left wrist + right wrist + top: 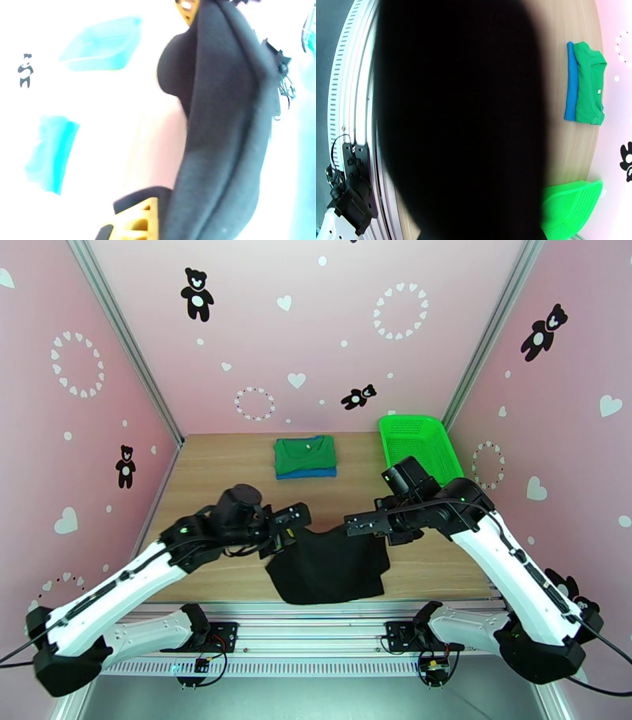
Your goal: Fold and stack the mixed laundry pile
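The black garment [328, 568] hangs bunched over the table's near edge, its top edge lifted between both grippers. My left gripper [296, 526] is open around its upper left corner. In the left wrist view the black cloth [221, 118] runs between the yellow fingers [138, 221]. My right gripper [353, 526] is shut at the upper right corner. There the black cloth [458, 118] drapes across the right wrist camera and hides the fingers. The green garment [305, 450] lies folded on top of the folded blue T-shirt [308, 473] at the back middle of the table, also seen as green garment [590, 89] over blue T-shirt [572, 83].
A bright green mesh basket [419, 447] stands at the back right, just behind the right arm's wrist; the basket [568, 209] also shows in the right wrist view. Pink walls close in the wooden table [213, 477] on three sides. A metal rail [316, 627] runs along the near edge.
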### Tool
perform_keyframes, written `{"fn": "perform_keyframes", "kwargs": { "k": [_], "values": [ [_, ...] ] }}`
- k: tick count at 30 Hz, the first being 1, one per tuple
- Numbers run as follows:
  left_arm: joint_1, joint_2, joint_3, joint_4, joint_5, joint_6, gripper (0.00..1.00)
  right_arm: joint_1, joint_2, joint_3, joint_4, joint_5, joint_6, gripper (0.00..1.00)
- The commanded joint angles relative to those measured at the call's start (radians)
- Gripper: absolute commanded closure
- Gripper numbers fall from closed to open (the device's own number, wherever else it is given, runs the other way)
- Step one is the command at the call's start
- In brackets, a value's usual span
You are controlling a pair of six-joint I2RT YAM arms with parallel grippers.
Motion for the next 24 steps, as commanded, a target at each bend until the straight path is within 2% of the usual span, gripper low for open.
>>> {"fn": "perform_keyframes", "kwargs": {
  "k": [1, 10, 17, 20, 24],
  "values": [
    [0.007, -0.029, 0.096, -0.164, -0.038, -0.064, 1.00, 0.036, -0.046, 0.089, -0.040, -0.007, 0.035, 1.00],
    [-0.049, -0.115, 0.368, -0.389, -0.075, -0.232, 1.00, 0.306, -0.063, 0.421, -0.322, -0.037, 0.148, 1.00],
    [-0.060, -0.188, 0.504, -0.518, -0.067, -0.329, 1.00, 0.361, -0.071, 0.548, -0.391, -0.090, 0.220, 1.00],
    [-0.060, -0.206, 0.542, -0.579, -0.129, -0.340, 1.00, 0.361, -0.055, 0.553, -0.395, -0.005, 0.243, 1.00],
    [-0.060, -0.200, 0.538, -0.642, -0.284, -0.354, 1.00, 0.359, 0.015, 0.473, -0.396, 0.223, 0.274, 1.00]
  ]
}}
